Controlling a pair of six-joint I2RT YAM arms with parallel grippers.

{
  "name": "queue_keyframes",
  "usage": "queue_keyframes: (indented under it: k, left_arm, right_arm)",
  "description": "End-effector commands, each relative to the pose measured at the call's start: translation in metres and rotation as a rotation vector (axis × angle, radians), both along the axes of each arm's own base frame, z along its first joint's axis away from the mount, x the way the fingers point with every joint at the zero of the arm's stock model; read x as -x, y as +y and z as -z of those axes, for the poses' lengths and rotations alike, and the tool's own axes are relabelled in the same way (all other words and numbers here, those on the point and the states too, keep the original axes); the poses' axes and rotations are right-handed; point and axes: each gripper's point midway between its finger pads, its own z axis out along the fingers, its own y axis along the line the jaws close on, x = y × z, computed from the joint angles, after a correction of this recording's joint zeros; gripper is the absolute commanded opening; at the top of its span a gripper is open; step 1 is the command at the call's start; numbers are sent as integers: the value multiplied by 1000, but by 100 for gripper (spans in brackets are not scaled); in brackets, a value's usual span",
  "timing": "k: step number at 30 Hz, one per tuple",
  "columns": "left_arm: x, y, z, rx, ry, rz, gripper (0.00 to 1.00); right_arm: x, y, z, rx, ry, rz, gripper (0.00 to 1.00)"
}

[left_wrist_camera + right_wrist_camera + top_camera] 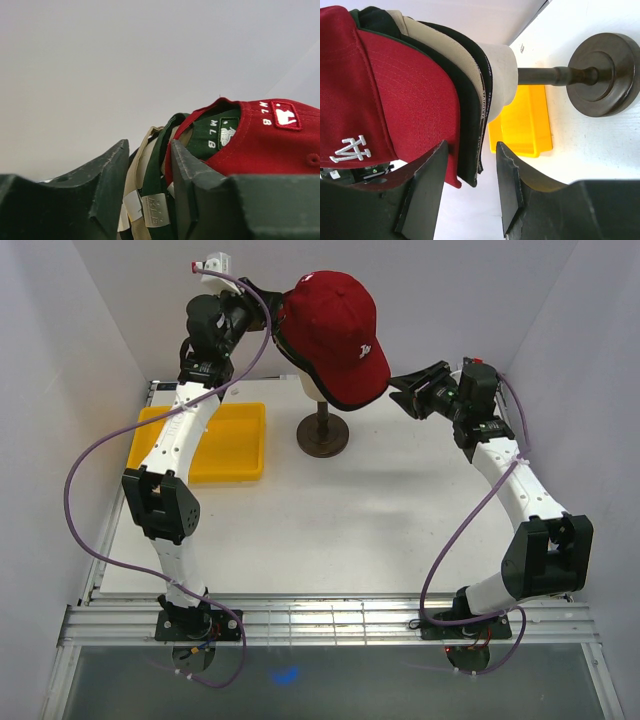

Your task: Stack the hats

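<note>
top external is showing the red hat [335, 335] sitting on the mannequin head [500, 70]; left gripper [272, 322] and right gripper [398, 387] are standing partly open, holding nothing.

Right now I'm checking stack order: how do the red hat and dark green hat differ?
The red hat is outermost, crown fully showing; the dark green hat sits under it, its brim and back edge peeking out. The red hat's rear emblem is white on red; the dark green hat's, on green. Both read MLB.

L gripper [148, 150] spread w/ tan cap [134, 172] & green cap [154, 167] between, red cap [270, 150] beside.
</note>
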Motion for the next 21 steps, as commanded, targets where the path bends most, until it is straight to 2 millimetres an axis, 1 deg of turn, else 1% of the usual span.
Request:
queue_keyframes:
  k: [1, 2, 7, 9, 16, 21]
  left_arm:
    - [15, 16, -22, -22, -33, -28, 50]
    - [15, 16, -24, -23, -38, -27, 54]
    - [20, 21, -39, -16, -80, -30, 62]
    - [20, 24, -41, -11, -84, -33, 65]
    - [23, 34, -56, 0, -125, -35, 73]
    - [27, 48, -66, 30, -151, -35, 77]
  right_arm:
    - [1, -2, -28, 11, -76, -1, 49]
    - [1, -2, -29, 13, -79, -1, 49]
    - [0, -5, -36, 14, -92, 6, 50]
    - [-1, -5, -38, 19, -97, 8, 50]
    - [-2, -10, -37, 35, -96, 25, 51]
    - [-2, -13, -35, 43, -94, 33, 50]
